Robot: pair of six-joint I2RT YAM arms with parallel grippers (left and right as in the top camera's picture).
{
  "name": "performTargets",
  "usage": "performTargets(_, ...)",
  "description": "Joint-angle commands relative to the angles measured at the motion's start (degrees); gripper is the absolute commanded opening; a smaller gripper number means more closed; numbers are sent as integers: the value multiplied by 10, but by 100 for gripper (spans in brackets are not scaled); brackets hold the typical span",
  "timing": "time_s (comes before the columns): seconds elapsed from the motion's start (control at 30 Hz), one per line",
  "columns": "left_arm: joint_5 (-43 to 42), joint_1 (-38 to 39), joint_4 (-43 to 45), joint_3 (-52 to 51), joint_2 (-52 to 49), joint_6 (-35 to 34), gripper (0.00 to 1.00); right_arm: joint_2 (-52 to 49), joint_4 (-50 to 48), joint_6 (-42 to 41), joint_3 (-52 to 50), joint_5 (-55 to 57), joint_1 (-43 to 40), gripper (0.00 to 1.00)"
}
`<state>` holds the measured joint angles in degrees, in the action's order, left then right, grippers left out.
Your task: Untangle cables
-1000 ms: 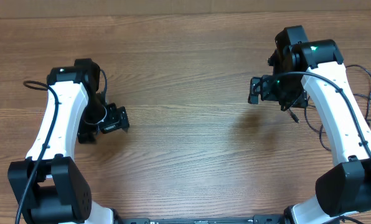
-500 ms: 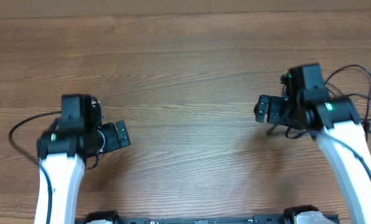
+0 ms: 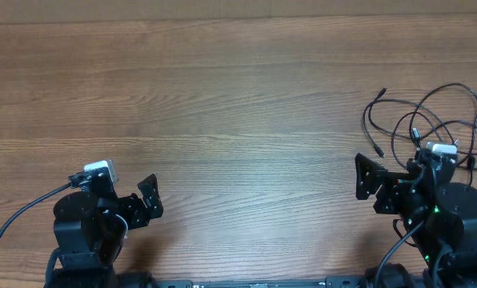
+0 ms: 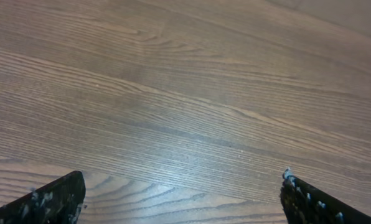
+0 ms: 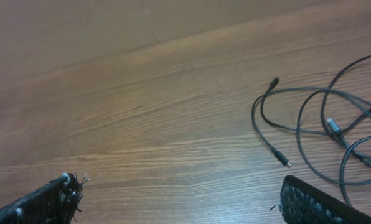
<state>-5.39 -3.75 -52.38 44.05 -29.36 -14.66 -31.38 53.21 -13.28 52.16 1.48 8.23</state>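
Both arms have drawn back to the wooden table's [image 3: 238, 88] near edge. At left, a thick black lead [image 3: 14, 220] curves off the arm. The left gripper [image 3: 150, 202] is spread wide and empty. The right gripper [image 3: 368, 190] is also wide and empty, and the cables [image 3: 427, 118] lie in loose loops just beyond it, at far right.

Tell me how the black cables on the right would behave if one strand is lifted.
Probably floppy: the cables lie in loose, curving loops. Likely light, being so thin. Crossed strands suggest a lifted one would drag others along, its plug end dangling.
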Motion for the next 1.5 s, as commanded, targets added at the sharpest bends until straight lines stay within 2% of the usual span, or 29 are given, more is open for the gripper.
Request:
performTargets(0.0,-2,0,-4,-8,1,-6,100,-3,5,0,-5,10,-2,100)
performTargets(0.77,-2,0,-5,-8,1,-6,100,-3,18,0,-5,10,-2,100)
performTargets(1.03,-2,0,-5,-8,1,-6,100,35,18,16,-15,34,-5,100)
performTargets(1.17,-2,0,-5,-8,1,-6,100,110,-56,27,-83,19,-5,100)
performTargets(1.27,-2,0,-5,-9,1,-6,100,185,-159,66,-177,-33,-5,100)
performTargets(1.47,-2,0,-5,-8,1,-6,100,285,-295,65,-312,-77,-5,100)
